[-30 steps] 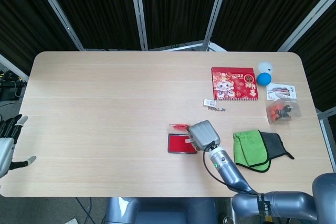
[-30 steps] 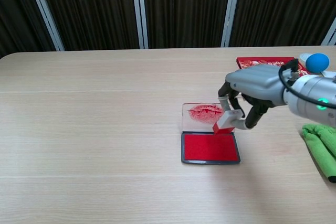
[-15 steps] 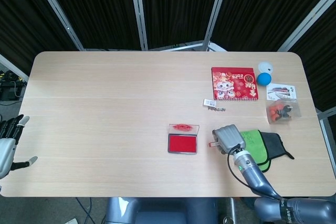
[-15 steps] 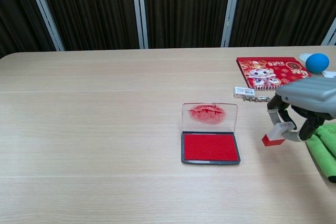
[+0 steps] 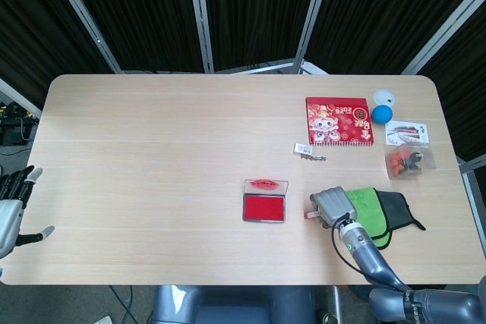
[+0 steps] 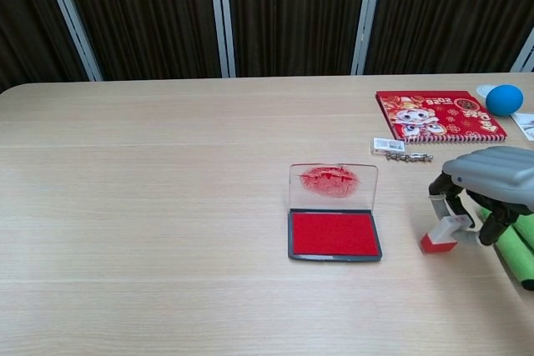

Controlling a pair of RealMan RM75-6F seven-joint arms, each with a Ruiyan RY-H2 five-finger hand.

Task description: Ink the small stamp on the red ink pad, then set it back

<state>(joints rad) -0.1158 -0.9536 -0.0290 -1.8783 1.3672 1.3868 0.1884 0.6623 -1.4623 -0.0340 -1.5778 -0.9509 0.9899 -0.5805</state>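
Observation:
The red ink pad (image 6: 334, 235) lies open at mid-table, its clear lid (image 6: 332, 185) upright behind it and smeared red. The pad (image 5: 264, 208) also shows in the head view. To its right, the small stamp (image 6: 440, 236), white with a red base, stands low on the table, or just touching it. My right hand (image 6: 488, 179) arches over it and pinches it between thumb and fingers. From the head view, the right hand (image 5: 332, 206) covers most of the stamp (image 5: 309, 215). My left hand (image 5: 11, 209) hangs off the table's left edge, fingers spread and holding nothing.
A green cloth (image 5: 366, 209) on a black cloth (image 5: 399, 209) lies just right of my right hand. Farther back sit a red booklet (image 5: 339, 121), a small tag with a chain (image 5: 307, 150), a blue ball (image 5: 381, 114) and a clear packet (image 5: 408, 160).
My right hand carried the stamp from above the ink pad rightward, then lowered it to the table beside the green cloth. The left hand has not moved.

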